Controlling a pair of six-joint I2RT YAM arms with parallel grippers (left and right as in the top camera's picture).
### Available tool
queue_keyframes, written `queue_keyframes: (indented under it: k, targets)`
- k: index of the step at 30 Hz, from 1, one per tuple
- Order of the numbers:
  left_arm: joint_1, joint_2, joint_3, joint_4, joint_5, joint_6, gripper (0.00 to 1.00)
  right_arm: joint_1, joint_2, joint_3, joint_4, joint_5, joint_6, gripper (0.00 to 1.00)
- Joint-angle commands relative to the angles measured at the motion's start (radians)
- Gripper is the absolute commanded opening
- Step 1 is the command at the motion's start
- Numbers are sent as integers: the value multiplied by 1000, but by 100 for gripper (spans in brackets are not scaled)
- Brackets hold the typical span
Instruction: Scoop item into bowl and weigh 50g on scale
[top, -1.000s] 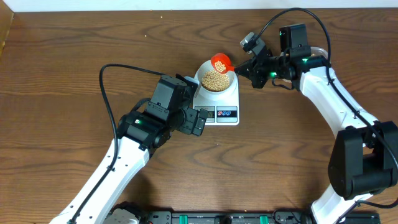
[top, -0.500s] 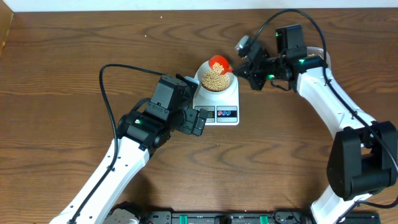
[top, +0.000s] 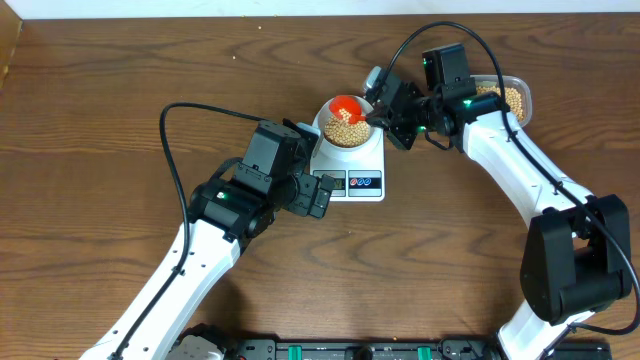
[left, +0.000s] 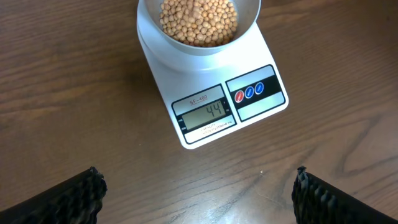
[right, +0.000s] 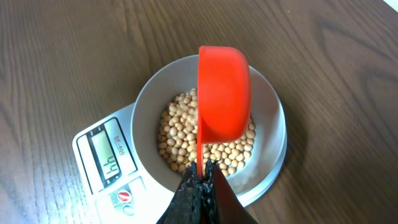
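Brown wooden table (top: 100, 100) carries the white scale (left: 214, 93), and the bowl (right: 147, 109) stands on top of it, with the beans (right: 177, 137) heaped inside. The scale's display shows 44. The right gripper (right: 200, 177) pinches the handle of a red scoop (right: 222, 93), which is turned on its side over the bowl. The left gripper (left: 198, 177) has its fingers spread wide and holds nothing, above the table just by the front left corner of the scale. A clear tub (top: 505, 95) with more beans stands beside the right arm.
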Motion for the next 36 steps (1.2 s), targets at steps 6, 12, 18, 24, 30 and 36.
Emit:
queue_keyframes:
  k: [6,12,18,24,30,36]
  targets:
    - [3,-11,-7,-3,9,18,98,7,6,-5,-1,3,-19,1]
    - [3,-11,-7,-3,9,18,98,6,6,-5,-2,-3,-18,1]
    - [3,-11,-7,-3,9,18,98,6,6,-5,-1,-31,-14,1]
    - [3,-11,-7,-3,9,18,98,5,6,-5,0,-31,-14,1]
    - [3,-11,-7,-3,9,18,98,5,6,-5,0,-26,-16,1]
    - [3,-11,-7,-3,9,18,98,5,6,-5,0,-26,-19,1]
